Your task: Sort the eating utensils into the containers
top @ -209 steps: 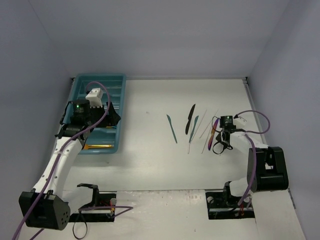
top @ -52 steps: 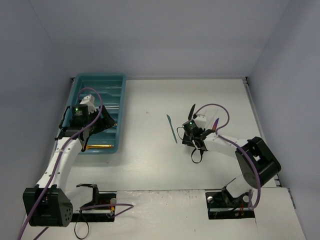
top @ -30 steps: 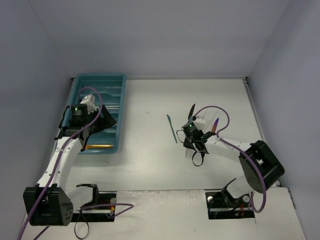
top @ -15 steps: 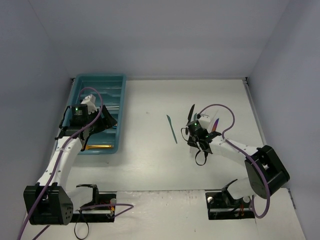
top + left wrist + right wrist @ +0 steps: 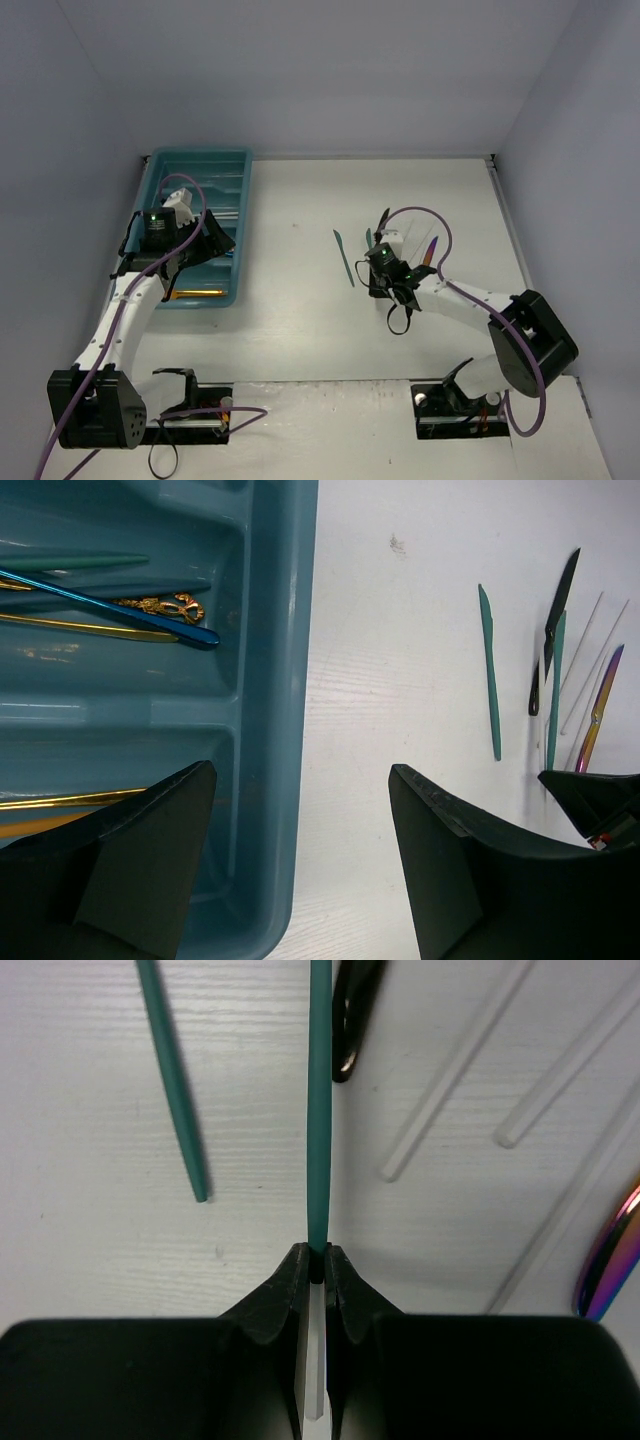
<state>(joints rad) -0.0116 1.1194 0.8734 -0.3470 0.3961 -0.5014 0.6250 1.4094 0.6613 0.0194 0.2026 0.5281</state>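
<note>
The right hand (image 5: 318, 1260) is pressed together on the end of a teal utensil (image 5: 319, 1110), pinching its slim handle between both fingertips; the utensil runs straight away from the hand, and whether it has left the tabletop (image 5: 300, 300) cannot be told. Just to its left lies a second teal piece (image 5: 172, 1080), apart from it and slightly slanted. The dark end of a black knife (image 5: 350, 1020) sits just right of the held handle near its far part. Further right, several clear sticks (image 5: 460, 1070) lie at an angle on the white surface, and a purple piece (image 5: 610, 1260) shows at the right edge. These loose pieces are grouped near the middle of the tabletop, well apart from the tray (image 5: 200, 155), which stands at the far left. The left hand (image 5: 300, 775) is spread wide, holds nothing and hangs over the tray's right wall. Inside the tray, a blue utensil (image 5: 110, 605) lies slanted across an ornate gold piece (image 5: 160, 607), with a teal one (image 5: 70, 562) just beyond them. In the nearer compartment, a plain gold handle (image 5: 60, 802) is partly hidden by the left finger.
</note>
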